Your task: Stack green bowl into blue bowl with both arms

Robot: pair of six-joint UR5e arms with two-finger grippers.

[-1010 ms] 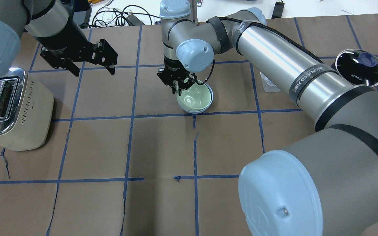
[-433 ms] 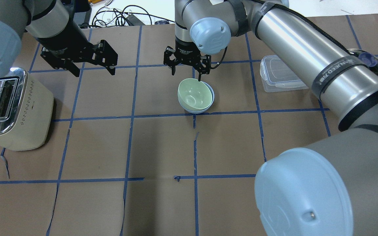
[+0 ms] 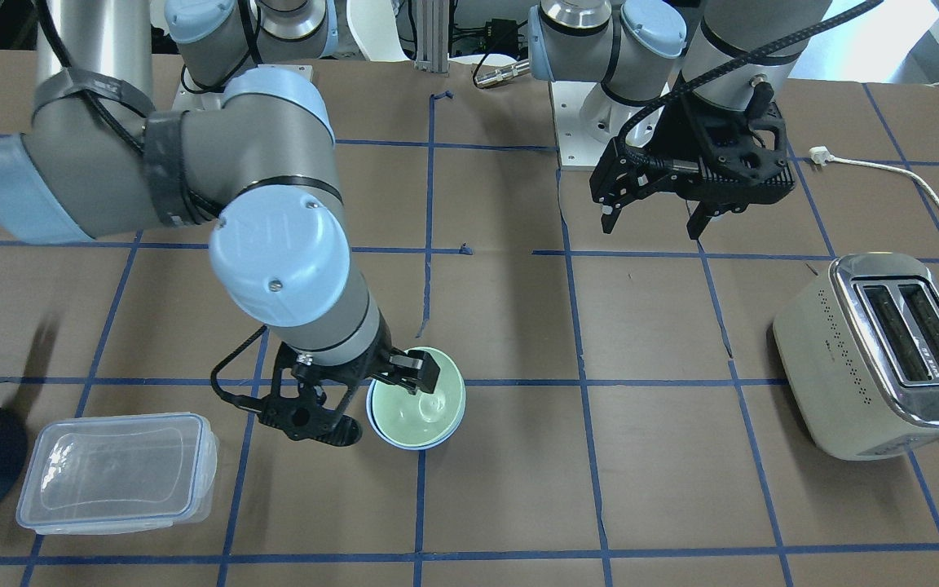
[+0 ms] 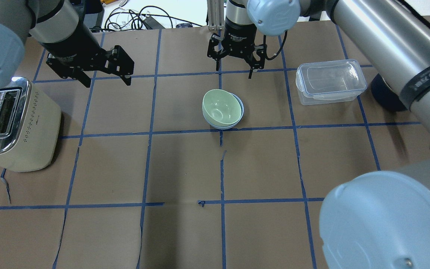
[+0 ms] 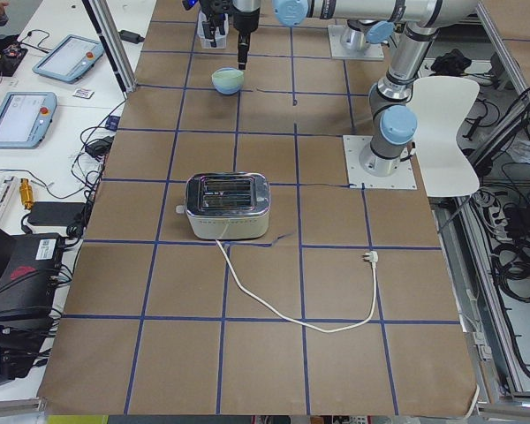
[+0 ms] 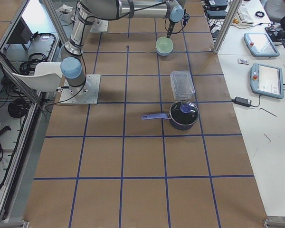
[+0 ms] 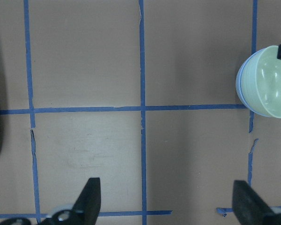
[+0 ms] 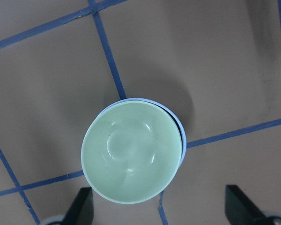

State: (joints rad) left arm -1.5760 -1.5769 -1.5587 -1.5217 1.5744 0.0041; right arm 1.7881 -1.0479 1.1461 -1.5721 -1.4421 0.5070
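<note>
Far left of the small round pale sky-blue glossy bowl (image 4: 241, 114): boxy cream-and-chrome two-slot toaster (image 4: 13, 123), parked aside on the brown paper-covered bench (image 4: 185, 168), judged no part of the stacking; nearer that blue bowl yet well apart from it, black skeletal left end effector (image 4: 107, 83), fingers spread wide and gripping nothing, hanging above the bench, probably held back to leave room; inside the blue bowl, small round pale mint-green glossy bowl (image 4: 220, 106), mouth up, nested but shifted a little leftward, hence only a crescent of blue rim showing on the right and toward the robot; stacking judged done, apart perhaps from centring; just beyond the blue bowl and raised above it, black skeletal right end effector (image 4: 233, 73), fingers apart, empty, touching neither bowl, likely held clear so as not to drag the green bowl out; right of the blue bowl and apart from it, clear lidded rectangular plastic container (image 4: 330, 80); farther right again, dark blue lidded pot (image 6: 183, 114) with a long handle.
</note>
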